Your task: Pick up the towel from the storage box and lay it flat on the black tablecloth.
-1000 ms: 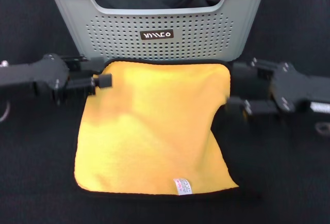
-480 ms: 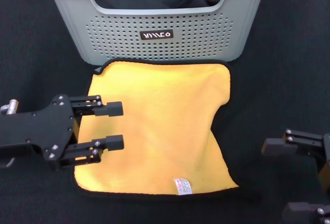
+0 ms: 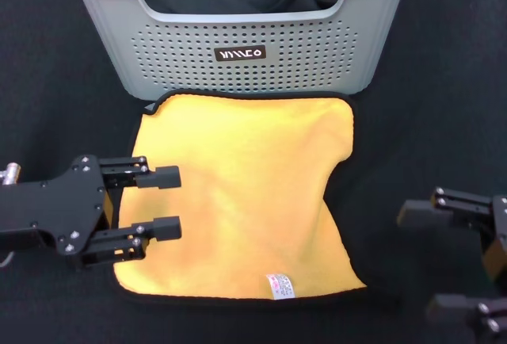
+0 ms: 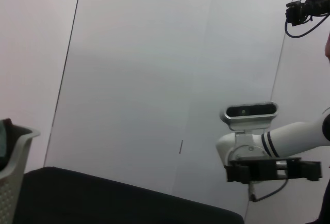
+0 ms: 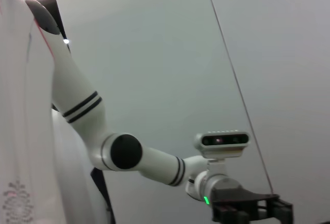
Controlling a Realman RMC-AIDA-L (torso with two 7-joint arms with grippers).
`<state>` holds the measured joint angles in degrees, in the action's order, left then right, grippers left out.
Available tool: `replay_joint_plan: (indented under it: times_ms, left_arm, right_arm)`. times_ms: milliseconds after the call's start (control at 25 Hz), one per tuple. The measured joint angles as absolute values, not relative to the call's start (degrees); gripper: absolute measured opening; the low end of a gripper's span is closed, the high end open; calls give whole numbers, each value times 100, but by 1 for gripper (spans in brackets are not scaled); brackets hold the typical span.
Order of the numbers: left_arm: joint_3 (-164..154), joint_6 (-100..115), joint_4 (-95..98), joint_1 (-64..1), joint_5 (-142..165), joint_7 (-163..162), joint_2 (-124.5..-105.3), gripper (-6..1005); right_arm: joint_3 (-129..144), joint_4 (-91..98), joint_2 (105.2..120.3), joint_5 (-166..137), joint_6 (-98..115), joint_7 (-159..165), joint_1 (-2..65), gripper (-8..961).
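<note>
Reading roughly "VMICO", storage box logo; towel label illegible.

a black tablecloth with a fine speckled texture covers the whole work surface. a light grey perforated storage box sits at its far edge. just in front of the box, a yellow-orange towel lies spread flat, label nearest the robot.

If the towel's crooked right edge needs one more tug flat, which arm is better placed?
Probably the right. Its end effector, open and empty, hovers over the black tablecloth beside the towel's drawn-in right edge. The left end effector, also open, hangs over the opposite side.
</note>
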<state>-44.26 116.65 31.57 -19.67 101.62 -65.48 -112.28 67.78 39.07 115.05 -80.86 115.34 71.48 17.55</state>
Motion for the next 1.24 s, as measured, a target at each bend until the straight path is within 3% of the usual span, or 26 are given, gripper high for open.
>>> replay_joint_plan:
  times_ms: [400,1240]
  left_arm:
    - [-4490,11671,3146,-2037,10068,-6545,-11222,574]
    - [-4462,11656,3085,-1951,9948,-6459,-11269,574]
  right_arm:
    - [6973,3367,11584,-8131,11048,6710,2443,884]
    - [7005,3252,11592,-8091,10880,6654,2415,884]
